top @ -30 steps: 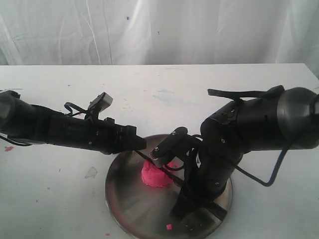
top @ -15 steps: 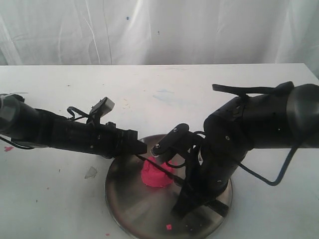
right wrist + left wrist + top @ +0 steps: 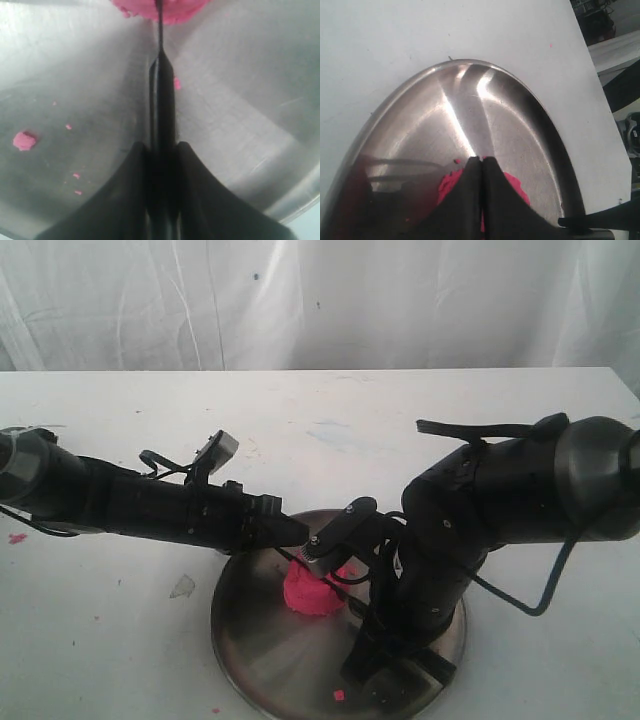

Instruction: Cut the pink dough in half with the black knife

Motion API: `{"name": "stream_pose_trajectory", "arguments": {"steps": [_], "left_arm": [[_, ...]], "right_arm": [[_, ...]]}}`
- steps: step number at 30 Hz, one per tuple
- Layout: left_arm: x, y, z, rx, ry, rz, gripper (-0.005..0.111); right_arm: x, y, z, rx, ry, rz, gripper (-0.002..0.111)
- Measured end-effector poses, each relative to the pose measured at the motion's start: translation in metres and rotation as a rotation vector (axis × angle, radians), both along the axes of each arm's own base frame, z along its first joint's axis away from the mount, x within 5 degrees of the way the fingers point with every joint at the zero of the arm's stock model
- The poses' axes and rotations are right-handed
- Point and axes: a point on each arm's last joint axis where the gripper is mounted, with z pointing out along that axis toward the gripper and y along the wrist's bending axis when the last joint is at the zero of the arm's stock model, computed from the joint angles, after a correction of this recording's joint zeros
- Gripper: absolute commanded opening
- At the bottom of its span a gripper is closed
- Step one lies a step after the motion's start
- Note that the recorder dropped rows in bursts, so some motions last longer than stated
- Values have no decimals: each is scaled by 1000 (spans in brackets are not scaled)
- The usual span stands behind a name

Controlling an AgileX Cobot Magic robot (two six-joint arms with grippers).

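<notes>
As the frames stand, your right pincer [image 3: 161, 150] is clenched on the handle of the black knife [image 3: 162, 95], one finger to each side, so that the blade runs straight ahead with its point sticking out past the far side of the pink dough [image 3: 167, 9]; that grip appears chosen to keep the edge upright for a downward cut; your left pincer [image 3: 480, 164] is closed on nothing, fingertips pressed together and set at the far left side of the dough, judged to be steadying the lump against the blade's push, though contact cannot be confirmed; the dough sits on the steel plate [image 3: 250, 650], near its middle and a little toward the left arm, and the plate rests on the white surface [image 3: 110, 640], which keeps crumbs confined and the knife off the surface; count: one knife, one plate, two pincers, one dough mass, though whether it is parted through under the blade cannot be told; loose pink crumbs [image 3: 24, 140] on the plate: one larger piece and at least five specks; the cut is judged under way, not finished.
</notes>
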Motion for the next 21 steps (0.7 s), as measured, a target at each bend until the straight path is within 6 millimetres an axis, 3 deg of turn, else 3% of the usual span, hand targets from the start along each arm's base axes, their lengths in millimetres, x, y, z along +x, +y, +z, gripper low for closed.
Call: {"name": "stream_pose_trajectory", "arguments": {"steps": [10,21], "left_arm": [[0,11,23,83,-48,0,0],[-7,16,13,216,-1,-59,0]], "right_arm": [[0,0,0,3,-3,0,7],[0,0,0,3,-3,0,7]]}}
